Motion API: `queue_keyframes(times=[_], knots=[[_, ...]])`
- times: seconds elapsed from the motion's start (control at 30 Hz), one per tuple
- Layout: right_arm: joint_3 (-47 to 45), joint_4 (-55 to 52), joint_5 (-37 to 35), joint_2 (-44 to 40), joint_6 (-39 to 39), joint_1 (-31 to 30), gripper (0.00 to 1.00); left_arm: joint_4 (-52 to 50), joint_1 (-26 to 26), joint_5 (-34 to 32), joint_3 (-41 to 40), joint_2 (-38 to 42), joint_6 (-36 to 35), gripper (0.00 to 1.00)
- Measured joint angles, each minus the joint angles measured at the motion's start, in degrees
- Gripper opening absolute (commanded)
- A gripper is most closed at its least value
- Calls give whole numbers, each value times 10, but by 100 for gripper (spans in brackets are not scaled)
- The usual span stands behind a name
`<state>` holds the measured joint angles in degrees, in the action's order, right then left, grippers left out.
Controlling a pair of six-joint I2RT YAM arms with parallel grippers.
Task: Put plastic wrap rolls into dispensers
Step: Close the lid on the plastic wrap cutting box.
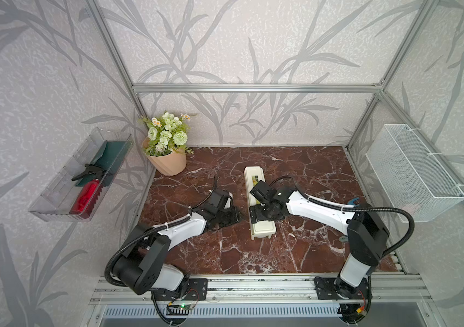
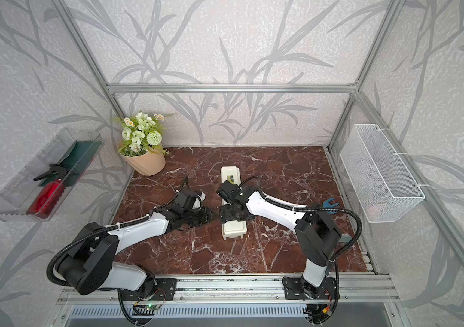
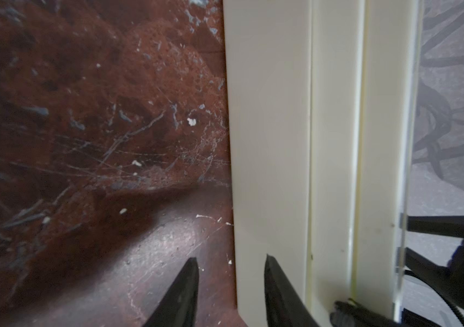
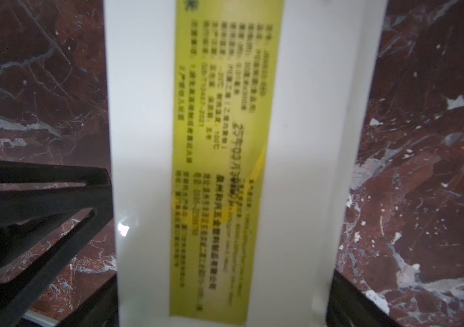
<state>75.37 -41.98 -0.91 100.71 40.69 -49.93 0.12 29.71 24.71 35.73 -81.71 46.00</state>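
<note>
Far left, off the counter: a clear tray point(image 1: 51, 195) hangs on the wall. It holds a red spray bottle point(image 1: 85, 198) with a black trigger head point(image 1: 89, 170) and a green cloth point(image 1: 115, 153).

Back left corner of the counter point(image 1: 310, 170): flower pot point(image 1: 168, 164).

Left gripper point(image 1: 233, 216): low over the counter, left of centre, just beside the left long side of the dispenser point(image 1: 262, 230). In the left wrist view I read the jaws as narrow, with a small gap between the two black fingertips point(image 3: 188, 283). One tip lies over bare counter, the other over the cream side wall. The gap shows only counter and the box's lower edge.

Dispenser: middle of the counter, lying flat, long axis running front to back. The lid is down and the yellow-green label point(image 4: 219, 158) faces up. The print is too blurred for me to read.

Right gripper point(image 1: 264, 215): reaches in from the right and hangs over the dispenser's front half. The jaws are wide, with one finger down each long side. In the right wrist view the fingers point(image 4: 41, 215) lie close against the walls. I cannot tell whether they press or merely flank.

Near the right edge: a small blue hook point(image 1: 354, 201), just behind the right arm's cable.

Right wall, off the counter: white wire basket point(image 1: 414, 175).
</note>
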Motion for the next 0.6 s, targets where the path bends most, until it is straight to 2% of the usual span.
queue_keyframes(times=[0.37,0.6], knots=[[0,9,23,2,12,1,96,59,22,26,-7,-4,35,17],[0,9,31,9,12,2,100,90,27,37,-12,-27,53,15]])
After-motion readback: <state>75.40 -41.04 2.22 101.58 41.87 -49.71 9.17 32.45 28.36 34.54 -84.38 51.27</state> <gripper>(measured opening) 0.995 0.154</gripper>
